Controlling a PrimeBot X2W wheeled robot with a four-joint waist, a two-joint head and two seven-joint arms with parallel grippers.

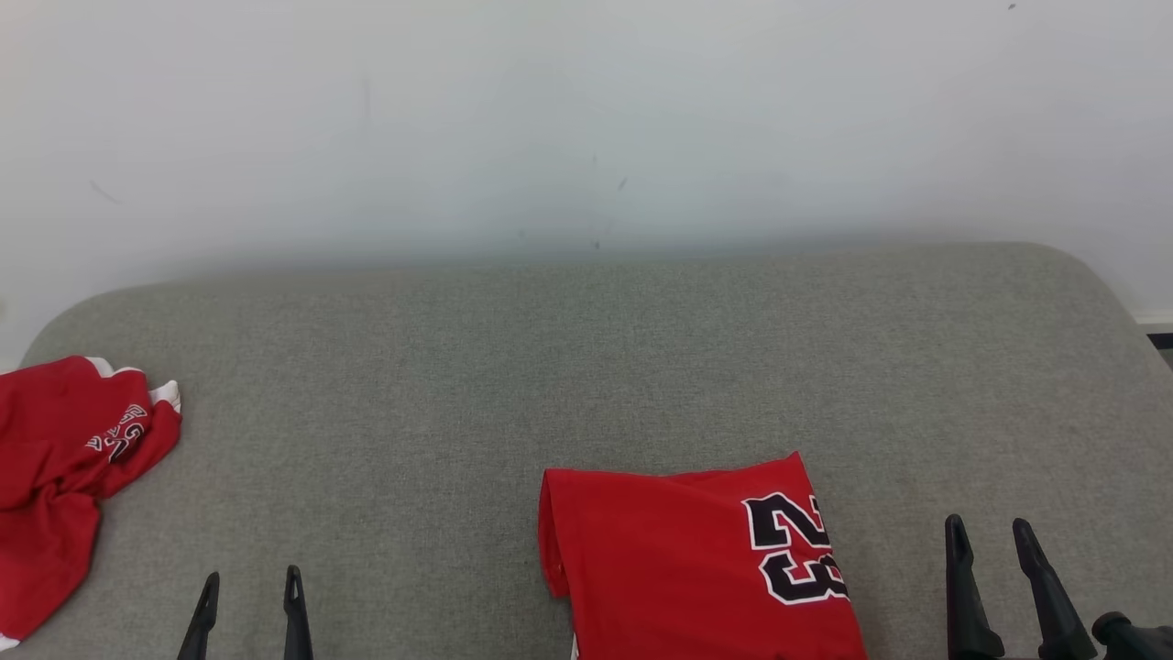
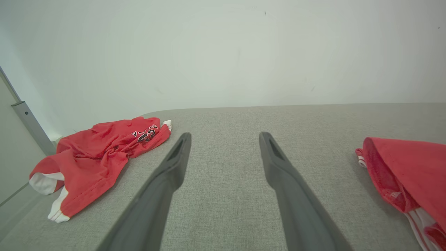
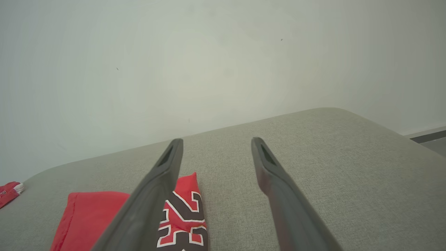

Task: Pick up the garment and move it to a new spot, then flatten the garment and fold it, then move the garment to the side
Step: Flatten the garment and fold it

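Down low on its own left, the left gripper (image 1: 253,576) shows its two dark fingers (image 1: 294,614), pointing up the head view, jaws spread wide. Across on the right, the right gripper (image 1: 989,524) reaches higher, fingers leaning a touch leftward, jaws just as wide, a dark bit of wrist (image 1: 1132,634) beside them. Along each wrist camera the fingers splay out in a V, tips well apart

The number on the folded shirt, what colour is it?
The number is black, outlined in white, on the red folded shirt. Best in the head view.
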